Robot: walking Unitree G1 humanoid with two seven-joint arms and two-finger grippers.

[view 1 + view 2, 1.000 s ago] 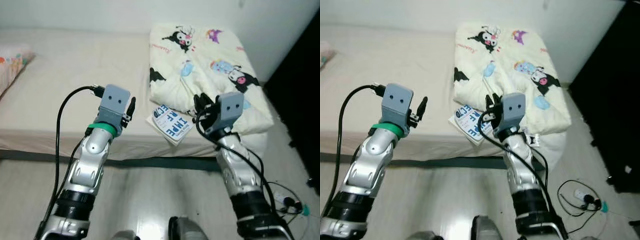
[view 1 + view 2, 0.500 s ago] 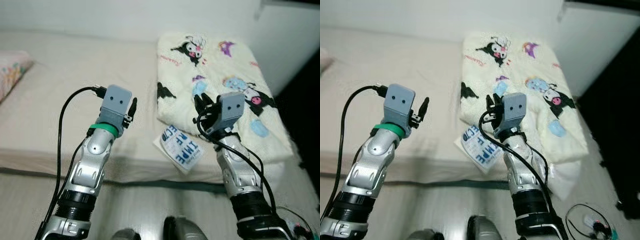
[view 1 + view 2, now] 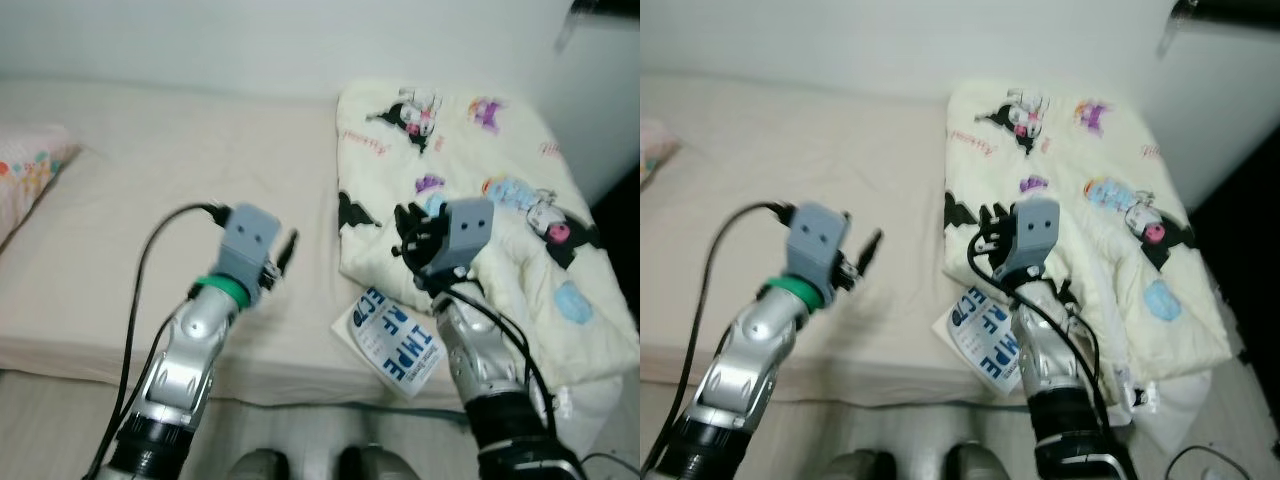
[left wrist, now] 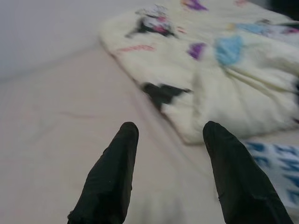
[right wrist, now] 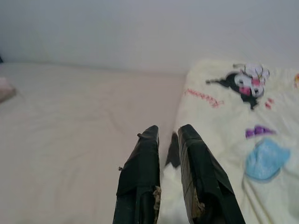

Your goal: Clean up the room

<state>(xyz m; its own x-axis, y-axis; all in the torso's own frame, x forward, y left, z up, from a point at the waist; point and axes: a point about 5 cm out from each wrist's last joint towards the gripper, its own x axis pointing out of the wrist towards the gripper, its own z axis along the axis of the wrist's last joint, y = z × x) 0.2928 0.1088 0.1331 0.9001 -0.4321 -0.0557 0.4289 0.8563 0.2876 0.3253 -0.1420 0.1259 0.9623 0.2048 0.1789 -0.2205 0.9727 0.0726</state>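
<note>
- Before the robot, a bed [image 3: 150,200] with a bare beige sheet spans the scene against a white wall, its near edge just ahead of both raised arms.
- On the bed's right part lies a folded cream quilt [image 3: 470,190] printed with cartoon figures, bunched and rumpled at its near side, so it looks dropped there rather than laid out.
- At the far left a patterned pillow [image 3: 30,170] sits by the bed's edge.
- Just beside the quilt's near corner a booklet [image 3: 400,345] with blue letters lies askew, partly over the mattress edge; it seems the likeliest thing to tidy.
- Left end effector [image 4: 168,172] hovers over the bare sheet, fingers spread apart and empty, aimed toward the quilt's corner.
- Right end effector [image 5: 168,154] hangs over the quilt's left edge, fingers nearly together with nothing between them.
</note>
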